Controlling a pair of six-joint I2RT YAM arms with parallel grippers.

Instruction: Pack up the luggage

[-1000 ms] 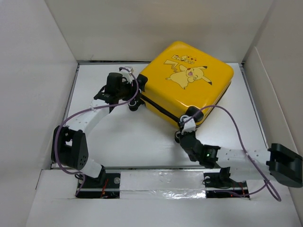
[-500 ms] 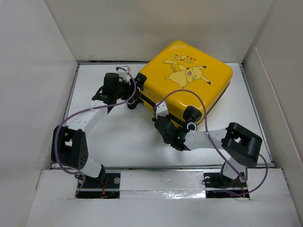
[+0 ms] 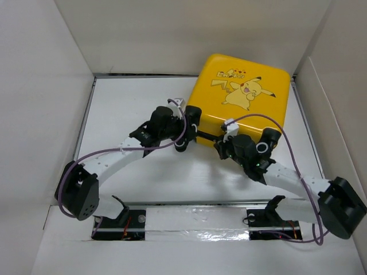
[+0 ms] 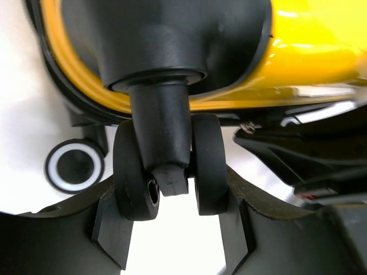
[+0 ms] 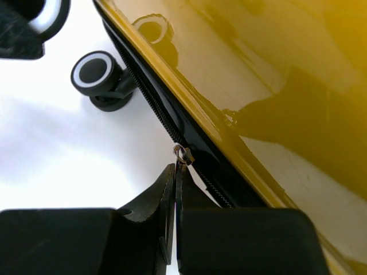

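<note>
The left gripper [image 4: 172, 226] clamps half-wide on a twin wheel [image 4: 135, 175], with one finger [image 4: 112, 229] against each outer side. The wheel's stem runs straight ahead into a corner of the luggage [image 4: 309, 51]. The right gripper [image 5: 175, 172] is pressed tight and pinches the zip pull [image 5: 183, 153] at its tips. Just past them the black zip [image 5: 143, 97] runs ahead and to the left, toward another wheel [image 5: 97, 74]. The yellow luggage lies closed and flat on the table [image 3: 132, 103], beyond both grippers, printed shell up.
</note>
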